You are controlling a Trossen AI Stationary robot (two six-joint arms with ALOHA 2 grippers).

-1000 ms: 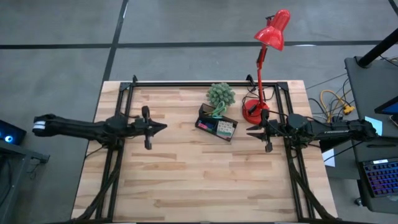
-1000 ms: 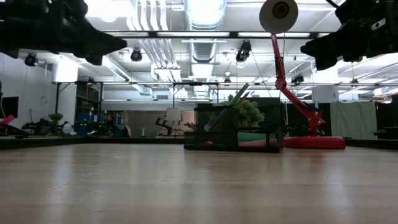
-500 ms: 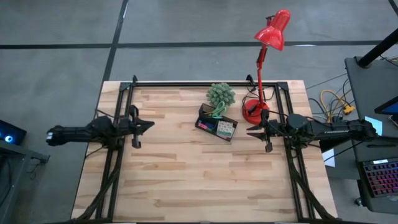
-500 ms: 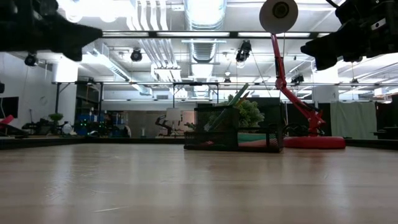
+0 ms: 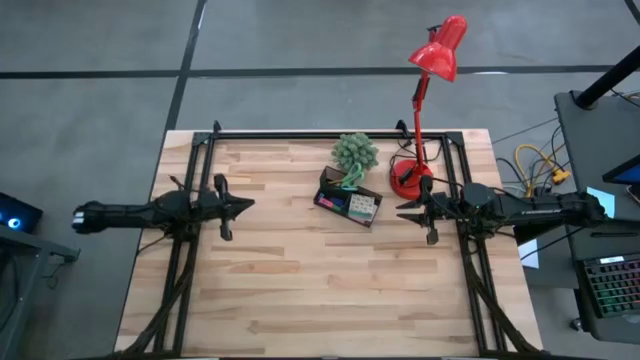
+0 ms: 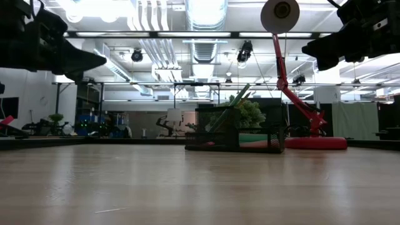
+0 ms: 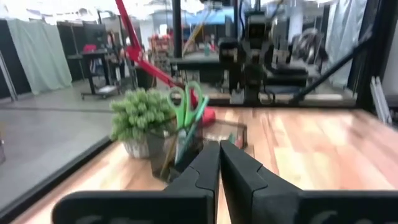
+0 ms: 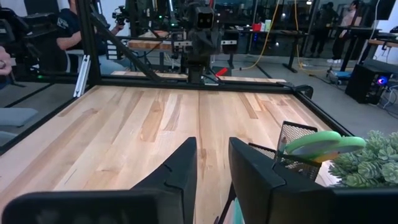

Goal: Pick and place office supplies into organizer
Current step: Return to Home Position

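Grey concrete floor surrounds one pale wooden table edged by a black frame; the low view looks across the planks into a workshop with ceiling ducts and lights. One laptop sits on a side desk at the right edge of the high view. Two dark arms reach in level above the table. The left arm comes from the left side, and the left gripper hangs over the boards well apart from the task's things; its wrist view shows the fingers pressed together with only a hairline between them, holding nothing. The right arm comes from the right side, and the right gripper hovers near the lamp's round base, its fingers parted by a narrow gap, empty. One red lamp stands at the table's far right, its head leaning out past the far edge. One spiky green plant sits just left of the lamp's base. Just in front of the plant stands one black organizer, set at a slight angle near the table's middle. One pair of green-handled scissors stands upright in its taller back part, handles up. Small pink and green pieces lie in its low front compartments, too small to count.
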